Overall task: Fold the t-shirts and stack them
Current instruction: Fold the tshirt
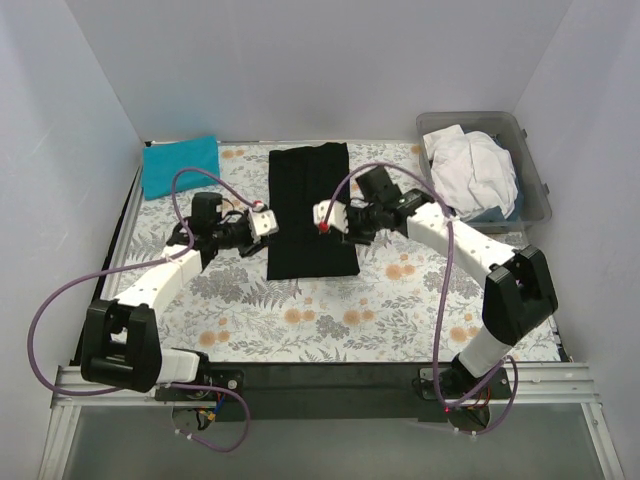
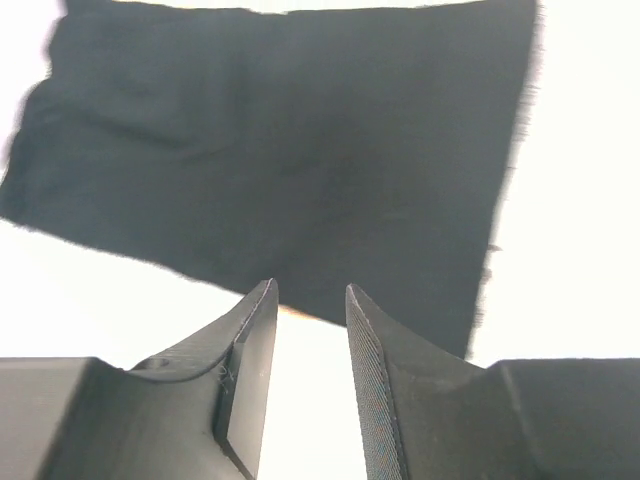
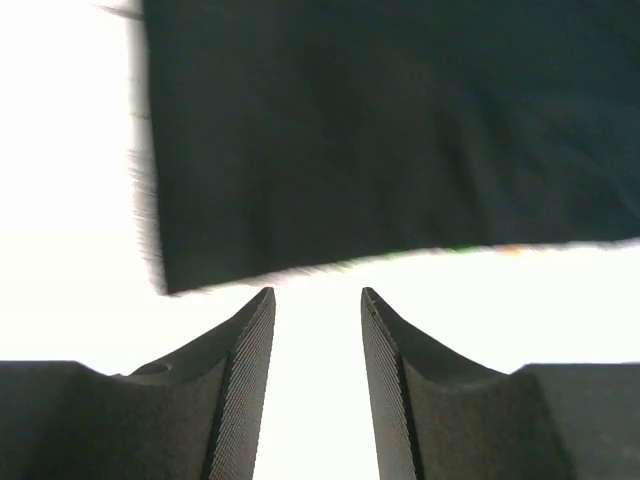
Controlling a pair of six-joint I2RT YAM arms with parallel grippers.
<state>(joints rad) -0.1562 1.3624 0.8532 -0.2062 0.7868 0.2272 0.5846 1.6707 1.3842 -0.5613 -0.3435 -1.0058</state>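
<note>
A black t-shirt (image 1: 310, 210), folded into a long rectangle, lies flat in the middle of the floral cloth. My left gripper (image 1: 267, 222) is at its left edge, open and empty. In the left wrist view the black shirt (image 2: 300, 150) lies just beyond the left gripper (image 2: 310, 292). My right gripper (image 1: 323, 217) hovers over the shirt's right half, open and empty. The right wrist view shows the shirt (image 3: 400, 130) ahead of the right gripper (image 3: 317, 292). A folded teal-blue t-shirt (image 1: 180, 166) lies at the back left. A crumpled white t-shirt (image 1: 472, 168) sits in the tub.
The clear grey plastic tub (image 1: 536, 185) stands at the back right corner. The floral table cloth (image 1: 330, 310) covers the table. White walls close in the left, back and right sides. A black strip runs along the near edge by the arm bases.
</note>
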